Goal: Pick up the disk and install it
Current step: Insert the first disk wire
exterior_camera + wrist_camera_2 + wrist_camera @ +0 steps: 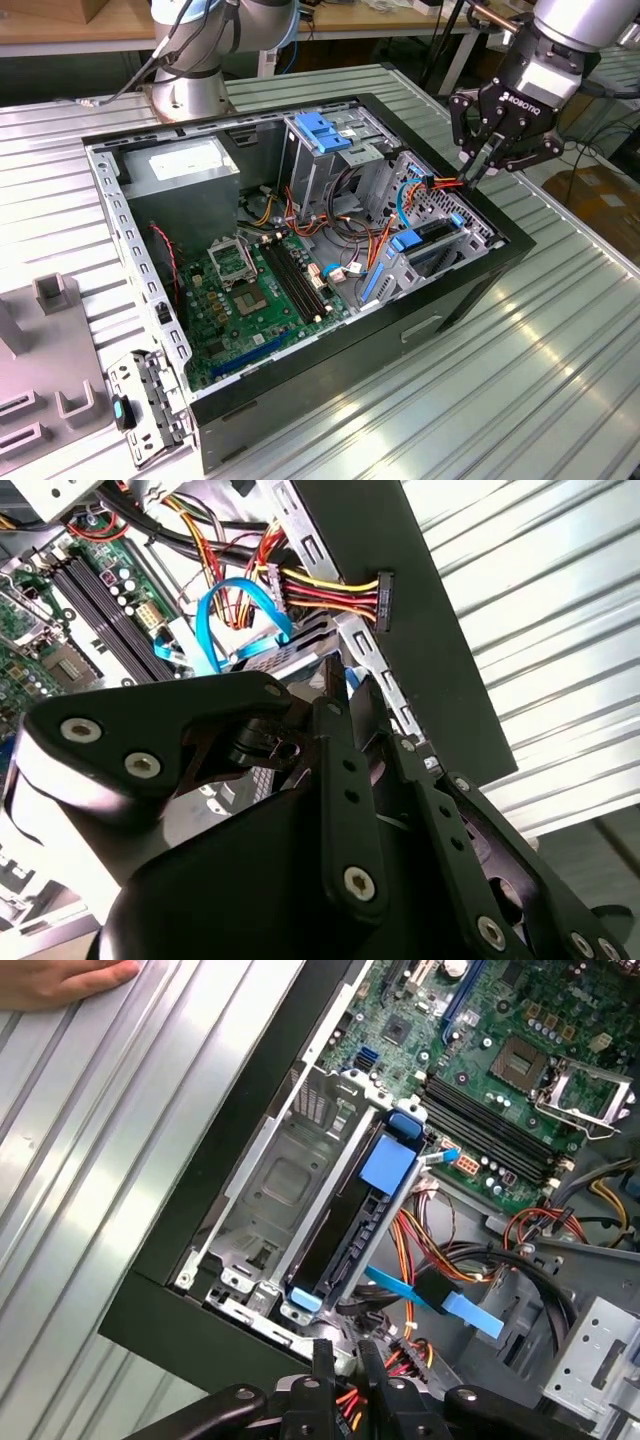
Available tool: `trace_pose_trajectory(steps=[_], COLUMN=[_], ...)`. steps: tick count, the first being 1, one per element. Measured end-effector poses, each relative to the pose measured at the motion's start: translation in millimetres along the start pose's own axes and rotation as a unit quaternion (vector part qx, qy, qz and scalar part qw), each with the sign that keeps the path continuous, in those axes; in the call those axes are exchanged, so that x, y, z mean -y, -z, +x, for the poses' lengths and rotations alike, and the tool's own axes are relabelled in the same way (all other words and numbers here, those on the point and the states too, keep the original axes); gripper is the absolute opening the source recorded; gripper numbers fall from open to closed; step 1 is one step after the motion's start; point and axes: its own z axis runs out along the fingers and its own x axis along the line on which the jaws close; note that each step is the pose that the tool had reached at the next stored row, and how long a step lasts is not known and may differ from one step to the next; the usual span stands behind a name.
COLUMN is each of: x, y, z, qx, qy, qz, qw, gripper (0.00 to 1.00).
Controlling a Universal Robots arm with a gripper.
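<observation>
My fingers [487, 160] are pinched narrow, holding nothing, just above the case's [480, 285] 3 o'clock edge. Disk [350, 1222] already sits in its bay [275, 1185]; install looks nearly done.

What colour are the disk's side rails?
Blue, clearest in the first wrist view, on the disk seated in its bay.

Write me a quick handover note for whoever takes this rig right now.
Pincer: shut, holding nothing, above the computer case's edge on the exterior view's right.
Disk: standing in the drive bay near the pincer, blue rails on.
Done: disk appears placed in the bay; pincer not on it.
Left: full seating can't be confirmed.
Note: a person's hand rests on the table.
</observation>
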Motion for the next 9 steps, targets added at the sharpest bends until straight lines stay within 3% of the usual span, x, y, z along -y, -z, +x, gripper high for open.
trace_pose_trajectory(steps=[3, 5, 9], x=[2.9, 3.5, 13.9], y=[0.0, -0.3, -1.1], z=[0.6, 0.8, 1.0], qx=[0.0, 0.0001, -0.0019], qy=[0.013, 0.045, 0.053], qz=[-0.0004, -0.0014, -0.0011], qw=[0.99992, 0.999, 0.9986], gripper=[0.24, 0.24, 0.24])
